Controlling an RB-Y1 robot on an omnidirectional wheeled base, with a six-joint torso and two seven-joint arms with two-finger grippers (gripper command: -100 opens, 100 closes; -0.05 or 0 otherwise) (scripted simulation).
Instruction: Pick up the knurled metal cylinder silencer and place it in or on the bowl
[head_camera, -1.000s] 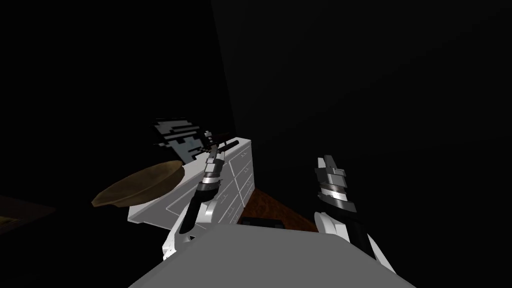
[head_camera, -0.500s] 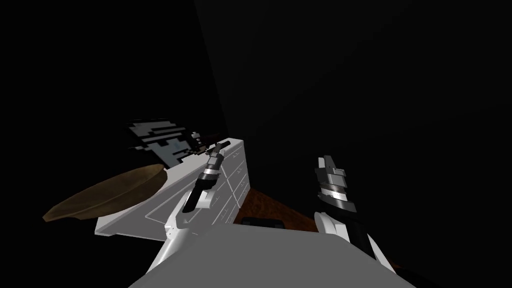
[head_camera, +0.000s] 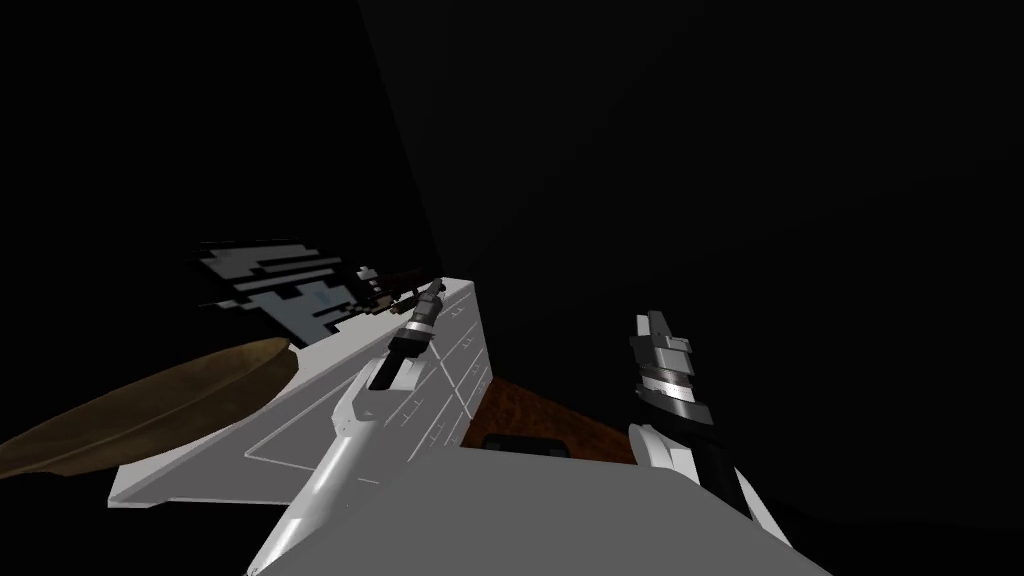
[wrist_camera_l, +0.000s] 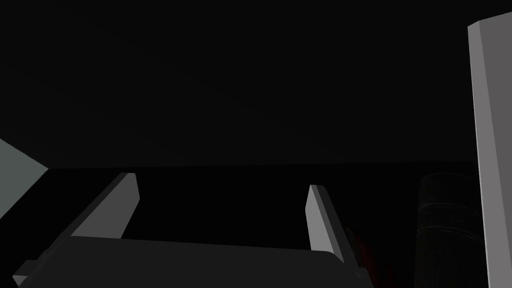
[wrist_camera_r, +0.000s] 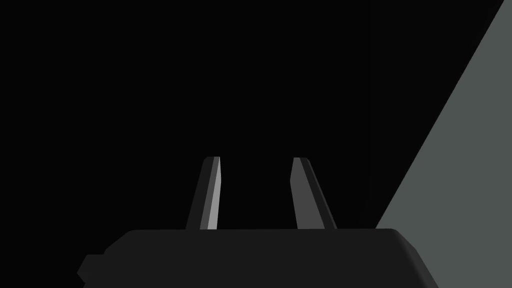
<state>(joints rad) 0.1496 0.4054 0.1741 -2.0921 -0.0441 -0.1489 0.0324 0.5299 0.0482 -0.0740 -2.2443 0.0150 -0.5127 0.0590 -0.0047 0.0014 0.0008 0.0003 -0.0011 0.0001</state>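
- Fingers of right gripper (wrist_camera_r: 256, 158) narrowly parted, empty, right of dresser (head_camera: 230, 440).
- Brown bowl (head_camera: 150, 415) at dresser's near left.
- Left gripper (wrist_camera_l: 220, 180) over far end, fingers spread wide, empty.
- Dark silencer (wrist_camera_l: 445, 230) just beside one finger, outside the gap.

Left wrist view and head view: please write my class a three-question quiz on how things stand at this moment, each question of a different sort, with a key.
1. True or false: the left gripper has its jaws open with nothing between them.
2. Where is the dark cylinder?
A. Clamped between the jaws
B. Beside one finger, outside the jaws
C. Lying on the floor
3. Fill in: the ____ arm reaches out over the white chest of drawers.

Key: 1 true; 2 B; 3 left.
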